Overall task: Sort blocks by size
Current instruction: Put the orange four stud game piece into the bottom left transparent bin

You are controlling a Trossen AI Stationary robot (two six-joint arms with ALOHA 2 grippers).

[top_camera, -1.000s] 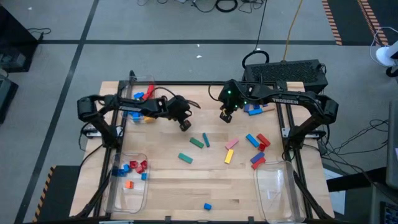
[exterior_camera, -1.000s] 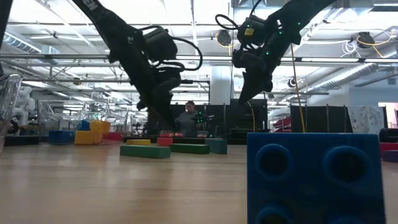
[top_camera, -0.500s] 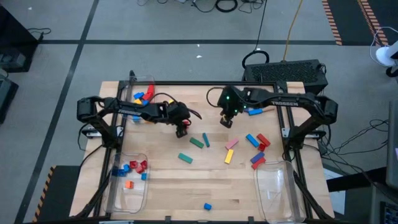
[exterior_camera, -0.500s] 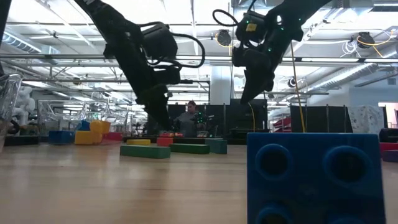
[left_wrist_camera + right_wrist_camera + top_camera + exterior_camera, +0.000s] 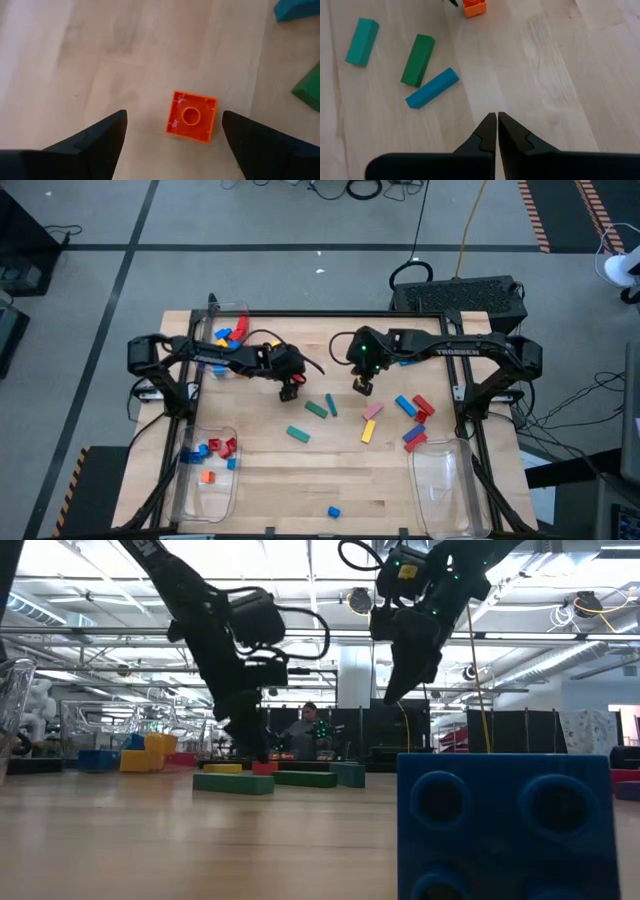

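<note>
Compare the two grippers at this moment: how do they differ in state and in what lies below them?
The left gripper has its fingers spread wide; the right gripper has its fingers pressed shut. The left gripper hangs right over a small orange block; the right gripper hangs over bare table. Both are dark, hold nothing and point down at the table.

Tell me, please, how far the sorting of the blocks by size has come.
Done: several small blocks lie in the near-left bin, more in the far-left bin. In hand: the left tool, open, hovers over a small orange cube; the right tool is shut and empty. Left: green bars, the right-side cluster; the near-right bin looks empty.
</note>
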